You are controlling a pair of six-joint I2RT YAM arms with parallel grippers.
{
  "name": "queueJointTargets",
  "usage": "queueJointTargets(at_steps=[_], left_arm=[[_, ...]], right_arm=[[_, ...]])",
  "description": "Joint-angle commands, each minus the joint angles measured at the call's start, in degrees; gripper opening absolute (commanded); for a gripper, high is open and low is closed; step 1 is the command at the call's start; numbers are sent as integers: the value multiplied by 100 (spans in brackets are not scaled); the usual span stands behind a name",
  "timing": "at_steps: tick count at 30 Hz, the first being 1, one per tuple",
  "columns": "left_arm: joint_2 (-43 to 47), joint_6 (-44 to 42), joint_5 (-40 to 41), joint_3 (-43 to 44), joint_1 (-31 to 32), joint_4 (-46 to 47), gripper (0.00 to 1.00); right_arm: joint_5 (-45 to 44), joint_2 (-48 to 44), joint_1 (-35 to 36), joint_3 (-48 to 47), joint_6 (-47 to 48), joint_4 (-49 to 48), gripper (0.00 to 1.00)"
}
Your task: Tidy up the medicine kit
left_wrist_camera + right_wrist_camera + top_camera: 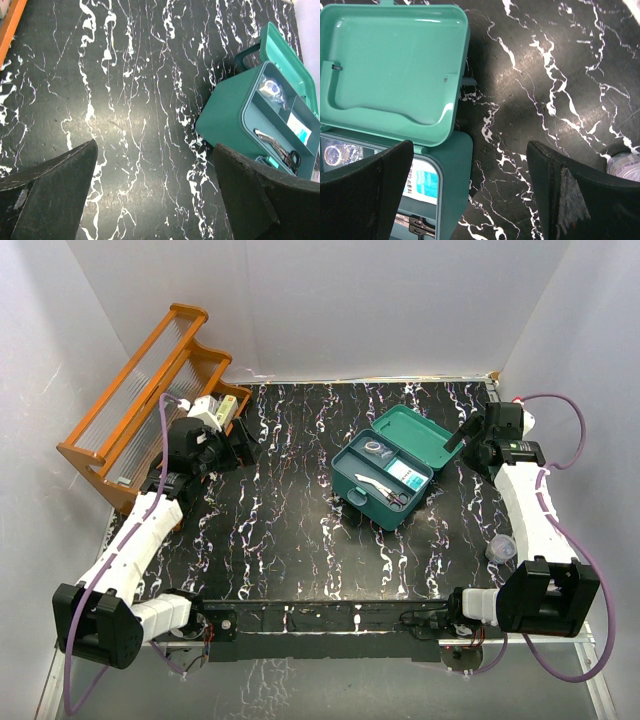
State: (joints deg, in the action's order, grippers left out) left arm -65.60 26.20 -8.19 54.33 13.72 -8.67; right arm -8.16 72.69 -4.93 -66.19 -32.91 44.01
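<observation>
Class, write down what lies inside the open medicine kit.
The medicine kit holds a wrapped roll, a blue-and-white packet and scissors. Anything beneath them is hidden.

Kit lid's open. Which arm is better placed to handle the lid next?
Right. The right fingers stand open and empty right beside the raised lid of the medicine kit. The left fingers are off by the orange rack, farther from the kit.

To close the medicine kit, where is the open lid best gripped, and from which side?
Grip the lid by its free rim, opposite the hinge, coming from the right rear, where the open right gripper is. It leans back from the medicine kit, so that rim looks exposed.
</observation>
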Motion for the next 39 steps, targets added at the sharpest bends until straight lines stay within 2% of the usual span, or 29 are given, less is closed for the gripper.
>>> queueJointTargets(at_steps=[1, 7, 12, 16, 23, 29, 39], left_arm=[[282, -79, -228, 10, -15, -529, 99], [380, 33, -246, 29, -15, -902, 99], [373, 263, -398, -34, -8, -851, 98], [372, 348, -447, -98, -10, -791, 98], [336, 423, -1045, -346, -8, -209, 98], [62, 429, -1070, -146, -16, -246, 98], [26, 569, -1166, -279, -7, -61, 99]], right_arm=[[250, -167, -130, 174, -321, -55, 95], [987, -175, -257, 448, -375, -272, 95], [1775, -223, -255, 1032, -754, -733, 94], [2160, -243, -261, 1073, -741, -1027, 91], [2471, -158, -255, 1167, -699, -1202, 87], [2889, -126, -254, 1373, -828, -1799, 80], [3126, 179, -133, 1346, -755, -2706, 79]])
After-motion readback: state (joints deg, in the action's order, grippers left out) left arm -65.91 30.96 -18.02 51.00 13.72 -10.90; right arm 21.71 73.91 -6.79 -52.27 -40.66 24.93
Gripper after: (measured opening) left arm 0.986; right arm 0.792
